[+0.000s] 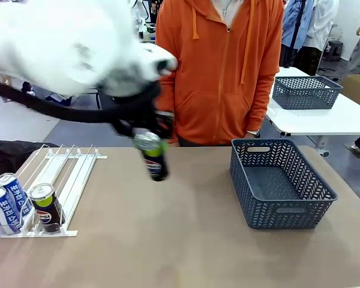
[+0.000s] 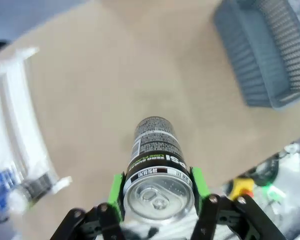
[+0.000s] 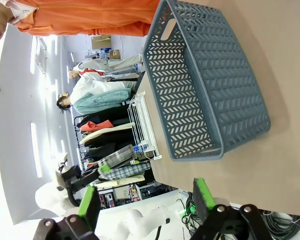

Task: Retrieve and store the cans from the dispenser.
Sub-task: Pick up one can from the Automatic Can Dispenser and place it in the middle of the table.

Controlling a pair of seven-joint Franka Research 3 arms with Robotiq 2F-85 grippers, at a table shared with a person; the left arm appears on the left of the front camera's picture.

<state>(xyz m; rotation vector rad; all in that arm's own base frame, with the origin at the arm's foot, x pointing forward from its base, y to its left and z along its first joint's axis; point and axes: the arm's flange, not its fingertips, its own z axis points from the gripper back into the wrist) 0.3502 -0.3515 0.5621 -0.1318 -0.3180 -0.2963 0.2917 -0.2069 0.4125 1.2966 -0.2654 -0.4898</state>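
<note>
Held can: a black can [image 2: 157, 170] is hanging tilted above the table [image 1: 168, 240], top end up between the pads.
Left gripper: the left gripper [image 2: 157, 187] is clamping its green pads [image 2: 117, 192] on the can just under the silver top.
Right gripper: the right gripper [image 3: 145, 197] is waiting with fingers spread and nothing between them.
Basket: the grey basket [image 2: 270, 55] is sitting well off to one side of the left gripper.
Dispenser: the dispenser [image 1: 66, 174] is lying off to the other side, holding two blue cans [image 1: 6, 201] and one black can [image 1: 46, 207].
Risk: with the hold so near the rim and the arm blurring, the can is likely risking a slip, or a knock on the basket wall.
Lettering: "PSI" is showing on the held can and what looks like "ZERO SUGAR". The blue cans are showing white Korean script, too small to read.
</note>
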